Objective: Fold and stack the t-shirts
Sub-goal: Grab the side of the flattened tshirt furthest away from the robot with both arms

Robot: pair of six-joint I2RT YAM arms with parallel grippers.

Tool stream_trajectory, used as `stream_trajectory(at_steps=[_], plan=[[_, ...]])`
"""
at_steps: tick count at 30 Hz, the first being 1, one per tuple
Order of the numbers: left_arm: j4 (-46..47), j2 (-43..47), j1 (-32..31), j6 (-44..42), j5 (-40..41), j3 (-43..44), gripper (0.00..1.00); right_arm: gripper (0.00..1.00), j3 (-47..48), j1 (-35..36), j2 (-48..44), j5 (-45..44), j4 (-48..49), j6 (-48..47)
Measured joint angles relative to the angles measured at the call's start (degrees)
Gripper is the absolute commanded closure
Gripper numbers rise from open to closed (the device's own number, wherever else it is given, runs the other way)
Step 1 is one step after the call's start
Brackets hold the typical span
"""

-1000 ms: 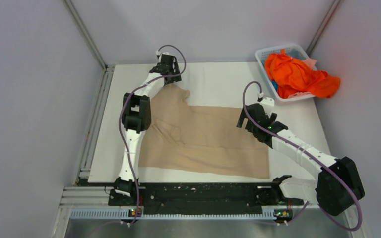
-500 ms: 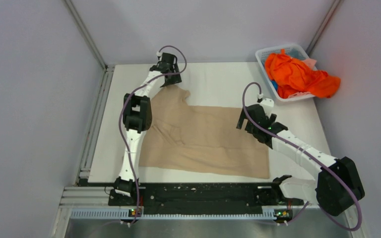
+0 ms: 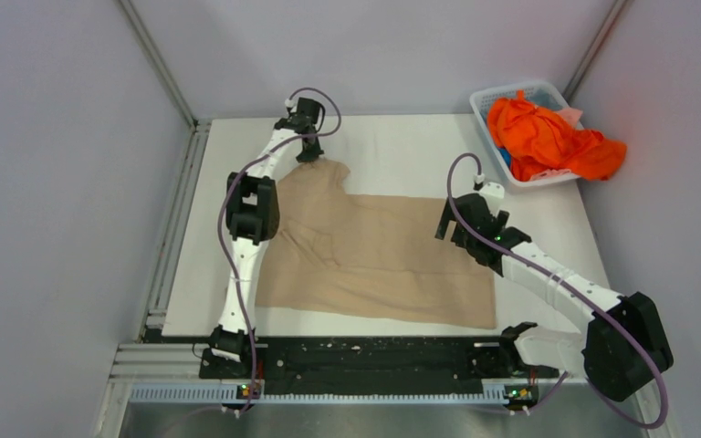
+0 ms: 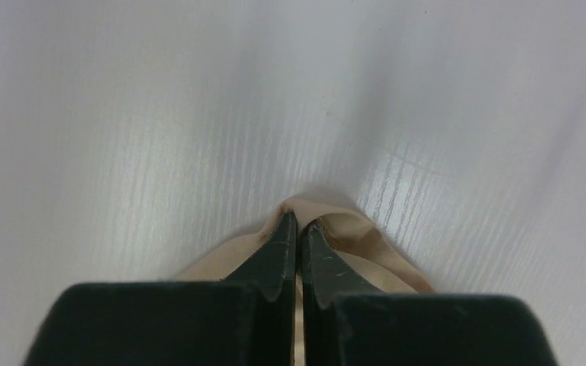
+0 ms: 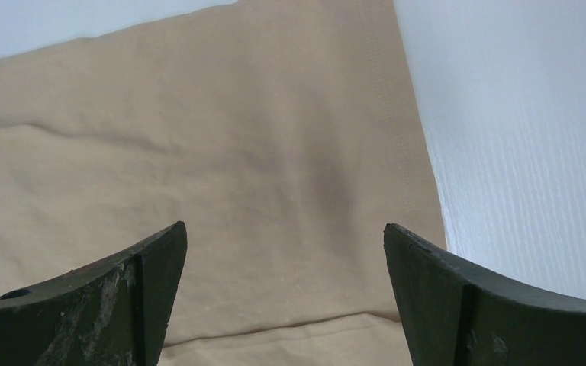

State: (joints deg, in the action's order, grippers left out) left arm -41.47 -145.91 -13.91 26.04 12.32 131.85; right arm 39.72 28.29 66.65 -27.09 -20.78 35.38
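A beige t-shirt (image 3: 374, 255) lies spread flat across the middle of the white table (image 3: 402, 146). My left gripper (image 3: 308, 155) is at the shirt's far left sleeve tip, shut on the beige t-shirt; in the left wrist view a fold of beige cloth (image 4: 351, 229) bunches round the pinched fingertips (image 4: 298, 221). My right gripper (image 3: 452, 226) hovers open over the shirt's right hem, and the right wrist view shows beige cloth (image 5: 236, 152) between the wide-apart fingers (image 5: 152, 259). More t-shirts, orange ones (image 3: 548, 141), are heaped in a basket.
A white basket (image 3: 487, 99) stands at the table's far right corner, with the orange cloth spilling over its right rim. Grey walls close in the table at the left, back and right. A black rail (image 3: 365, 356) runs along the near edge.
My left gripper has closed on the sleeve tip, from open a second ago. The right arm has barely moved.
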Motion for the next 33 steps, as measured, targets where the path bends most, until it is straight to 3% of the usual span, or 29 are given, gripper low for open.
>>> stream_trajectory(at_steps=[5,13,18,27,33], plan=[[1.0,1.8,-0.3,-0.1,3.4,-3.4,1.00,0.02,0.0,-0.2,0.1,-0.5,0.1,-0.5],[4.8,13.1,1.9,0.6,8.7,-23.2,1.00,0.02,0.2,-1.8,4.8,-0.7,1.5,-1.1],[5.7,17.6,4.9,0.9,10.1,-30.4,1.00,0.02,3.7,-3.0,11.3,0.1,2.4,-2.3],[5.8,21.6,7.1,1.3,12.6,-36.8,1.00,0.09,22.8,-7.4,28.7,0.9,6.1,-4.9],[6.1,24.6,7.7,1.4,11.1,-39.8,1.00,0.14,40.9,-10.8,45.8,-1.6,4.6,-5.9]])
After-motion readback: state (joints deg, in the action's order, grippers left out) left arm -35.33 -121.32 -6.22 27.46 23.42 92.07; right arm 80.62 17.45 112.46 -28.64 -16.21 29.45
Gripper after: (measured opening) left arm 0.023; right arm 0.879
